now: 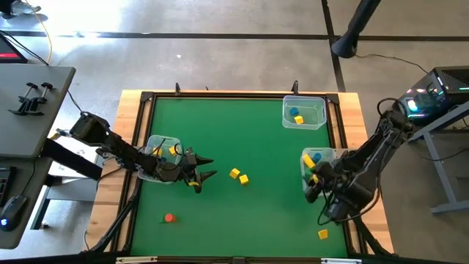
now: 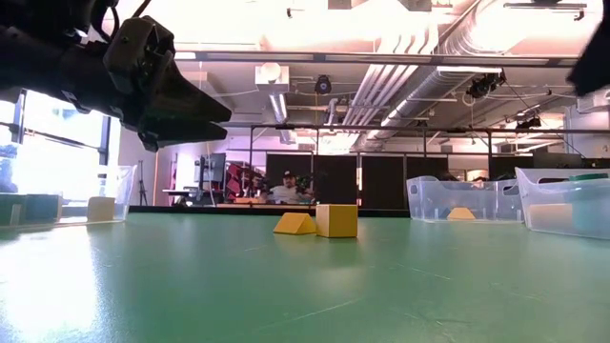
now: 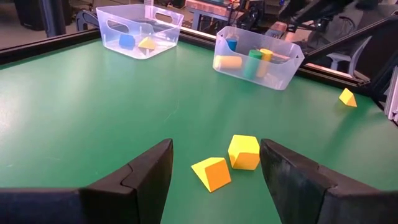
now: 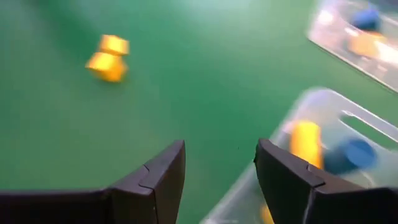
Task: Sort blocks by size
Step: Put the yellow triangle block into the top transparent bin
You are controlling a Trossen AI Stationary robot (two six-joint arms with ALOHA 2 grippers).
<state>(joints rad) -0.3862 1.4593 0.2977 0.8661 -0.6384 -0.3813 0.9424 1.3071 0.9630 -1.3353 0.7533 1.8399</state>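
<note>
Two yellow blocks, a wedge (image 3: 211, 174) and a cube (image 3: 244, 152), lie side by side mid-table (image 1: 239, 176). My left gripper (image 1: 207, 167) is open and empty just left of them, above the table, pointing at them; the low view shows it raised (image 2: 176, 95). An orange-red block (image 1: 169, 218) lies near the front left. A yellow block (image 1: 322, 234) lies near the front right. My right gripper (image 1: 314, 188) is open and empty beside the right bin (image 1: 319, 160). Its fingers show in the right wrist view (image 4: 221, 177).
Three clear bins stand on the green table. The left bin (image 1: 163, 150) holds yellow pieces. The far right bin (image 1: 304, 111) holds a blue and a yellow piece. The right bin (image 3: 258, 59) holds yellow, green and blue pieces. A black rail (image 1: 220, 94) frames the table.
</note>
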